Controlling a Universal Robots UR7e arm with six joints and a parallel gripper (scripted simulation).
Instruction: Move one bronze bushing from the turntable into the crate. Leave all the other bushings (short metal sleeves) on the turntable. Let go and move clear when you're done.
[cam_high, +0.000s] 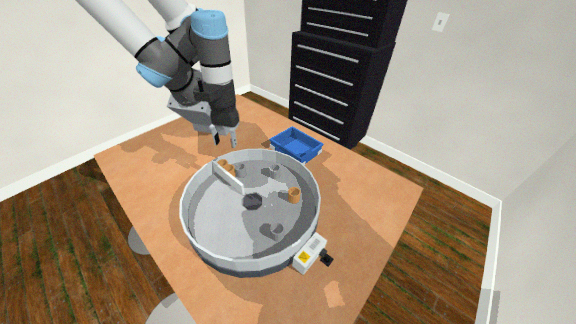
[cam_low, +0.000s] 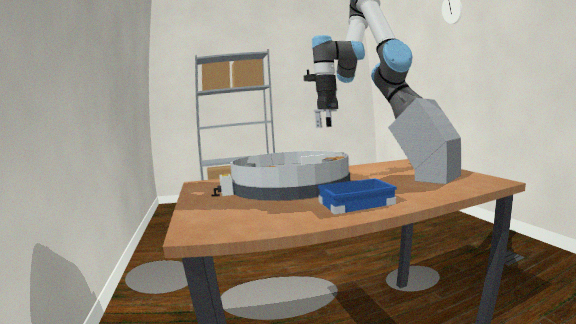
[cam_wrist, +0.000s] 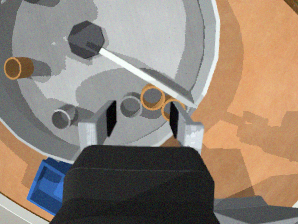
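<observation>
The round grey turntable (cam_high: 240, 257) (cam_low: 290, 175) (cam_wrist: 208, 36) has a raised rim, a dark hub (cam_high: 252, 201) (cam_wrist: 85, 38) and a white guide blade (cam_high: 229, 176) (cam_wrist: 143, 70). Two bronze bushings (cam_high: 224, 166) (cam_wrist: 152, 98) stand together against the blade near the far rim. Another bronze bushing (cam_high: 294, 194) (cam_wrist: 17, 67) stands right of the hub. Three grey bushings (cam_high: 240, 170) (cam_high: 274, 171) (cam_high: 275, 230) stand apart on the disc. My gripper (cam_high: 225, 139) (cam_low: 323, 120) (cam_wrist: 143, 112) is open and empty, hanging well above the pair by the blade. The blue crate (cam_high: 296, 143) (cam_low: 357, 194) (cam_wrist: 47, 183) sits empty beside the turntable.
A white control box (cam_high: 310, 254) (cam_low: 226, 184) sits at the turntable's near edge. A black drawer cabinet (cam_high: 340, 65) stands behind the table. A metal shelf (cam_low: 235, 100) stands by the wall. The arm's grey pedestal (cam_low: 427, 140) occupies one table corner.
</observation>
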